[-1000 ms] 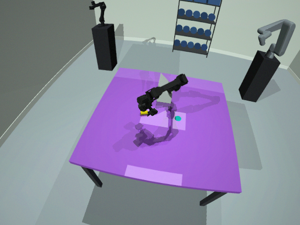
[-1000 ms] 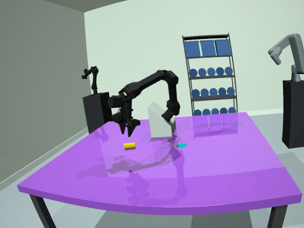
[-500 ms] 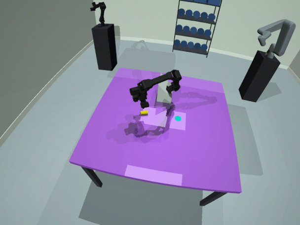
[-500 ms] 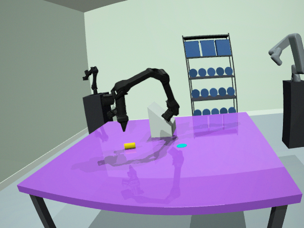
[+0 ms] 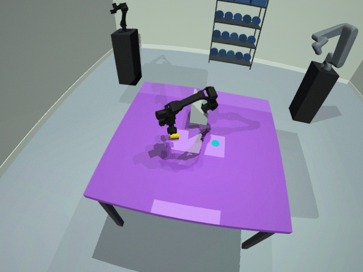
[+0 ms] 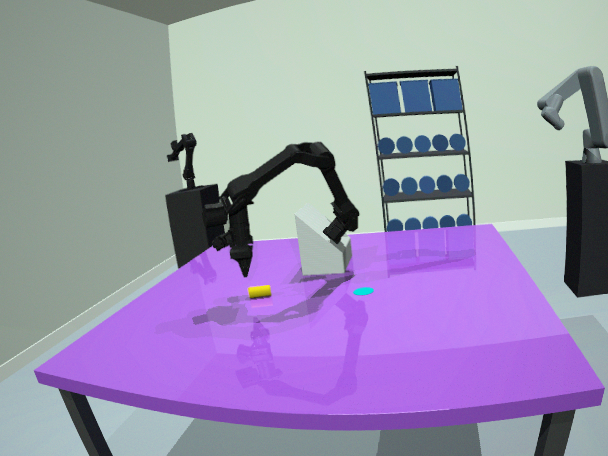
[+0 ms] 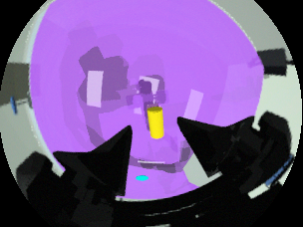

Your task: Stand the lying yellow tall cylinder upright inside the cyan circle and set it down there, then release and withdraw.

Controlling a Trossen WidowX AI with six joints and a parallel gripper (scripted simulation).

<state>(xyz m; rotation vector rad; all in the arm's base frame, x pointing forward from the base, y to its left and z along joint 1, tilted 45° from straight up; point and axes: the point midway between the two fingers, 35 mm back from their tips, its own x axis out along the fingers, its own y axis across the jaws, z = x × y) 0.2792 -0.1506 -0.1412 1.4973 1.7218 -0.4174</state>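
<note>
The yellow cylinder lies on its side on the purple table. My gripper is open and points down above the cylinder, with nothing between its fingers. In the wrist view the cylinder shows between the two fingertips, lower down on the table, its long side running roughly along the fingers' direction. The cyan circle is flat on the table, to the right of the cylinder in the top and exterior views, and nothing stands on it.
The purple table bears a pale wedge-shaped block behind the cylinder and circle, beside my arm's base. Off the table are two dark pedestals with arms and a shelf rack with blue things.
</note>
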